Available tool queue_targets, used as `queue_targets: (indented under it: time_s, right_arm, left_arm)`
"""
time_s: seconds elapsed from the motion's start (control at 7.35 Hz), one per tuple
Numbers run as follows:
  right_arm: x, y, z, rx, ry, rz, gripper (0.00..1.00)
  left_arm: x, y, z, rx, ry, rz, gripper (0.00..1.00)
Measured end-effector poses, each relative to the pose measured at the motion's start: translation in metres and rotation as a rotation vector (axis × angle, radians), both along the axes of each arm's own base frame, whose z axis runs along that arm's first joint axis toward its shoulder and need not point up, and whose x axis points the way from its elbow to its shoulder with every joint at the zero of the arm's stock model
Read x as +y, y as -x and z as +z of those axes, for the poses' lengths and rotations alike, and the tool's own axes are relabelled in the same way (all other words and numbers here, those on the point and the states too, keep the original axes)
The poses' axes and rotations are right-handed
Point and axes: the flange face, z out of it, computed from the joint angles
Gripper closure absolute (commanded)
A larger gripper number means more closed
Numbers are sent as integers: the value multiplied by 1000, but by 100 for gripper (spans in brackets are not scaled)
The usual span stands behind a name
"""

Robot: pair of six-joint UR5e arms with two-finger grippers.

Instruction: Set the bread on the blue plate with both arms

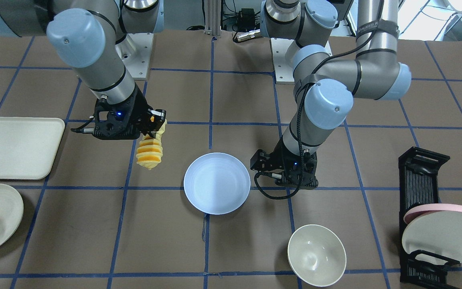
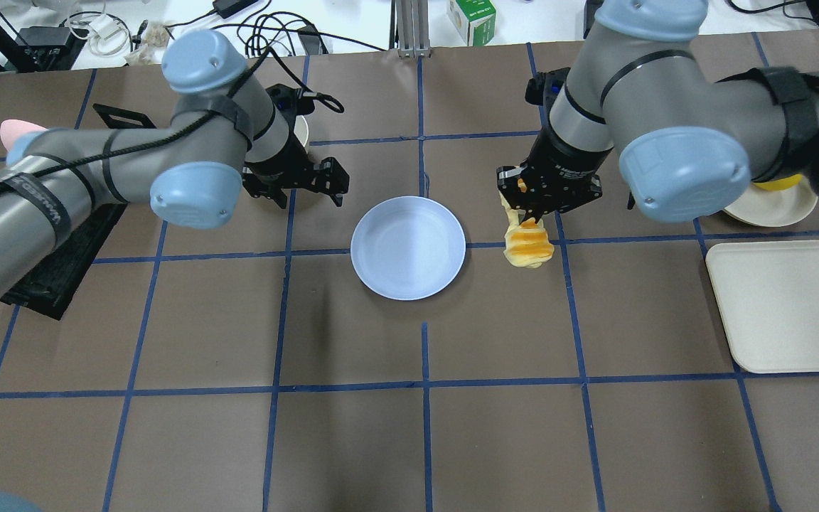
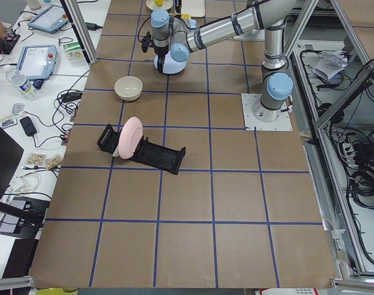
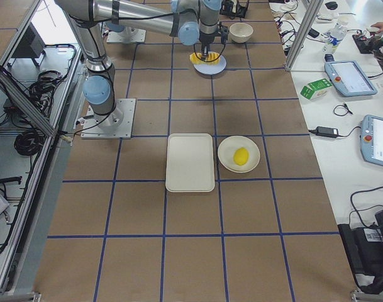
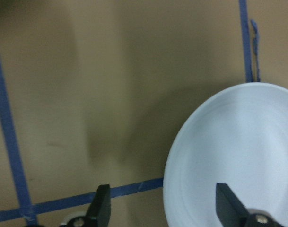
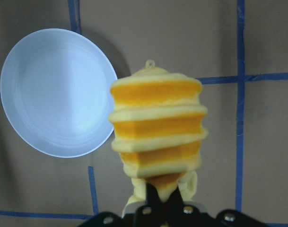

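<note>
My right pincer [image 2: 527, 212] is clamped shut on one end of the bread [image 2: 527, 245], and the loaf hangs down from that grip, clear of the worktop [image 2: 424, 441] as far as I can judge. So the pick-up is done. The delivery is not: the plate [image 2: 408, 247] lies bare about midway between the worktop's two ends, and the bread hangs just beside its rim on the side toward my right end, not above it.

My left pincer [image 5: 165, 205] is spread wide with nothing in it. It hovers at the plate's opposite edge, toward my left end — one finger [image 5: 229, 203] over the rim, the other over bare worktop.

What is left, as I read it: carry the loaf across over the plate with my right pincer alone, and let go. The loaf dangles from a narrow pinch — it may swing or slip.
</note>
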Motion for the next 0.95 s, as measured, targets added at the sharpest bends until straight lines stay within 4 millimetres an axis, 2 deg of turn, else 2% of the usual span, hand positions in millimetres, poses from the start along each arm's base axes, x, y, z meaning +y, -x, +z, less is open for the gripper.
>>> queue_targets:
  time_s: [0.27,0.41,0.54,0.68,0.95]
  right_arm:
    - [-2,-34,-31,-47,48,-55,99]
    - [-8,-45,-41,-89,57,-87,100]
    - [-16,-54,-48,-116,61,-113,99]
    - [-21,-66,-59,-130,63,-130,99]
    - [-23,-110,-97,-150,75,-135,93]
  left_arm:
    - [15,-11,83,-133,-65,23,0]
    - [33,-13,119,-174,-71,55,0]
    - [50,-14,146,-188,-59,79,0]
    - [61,-15,162,-190,-44,112,0]
    - [69,-11,167,-171,-40,195,0]
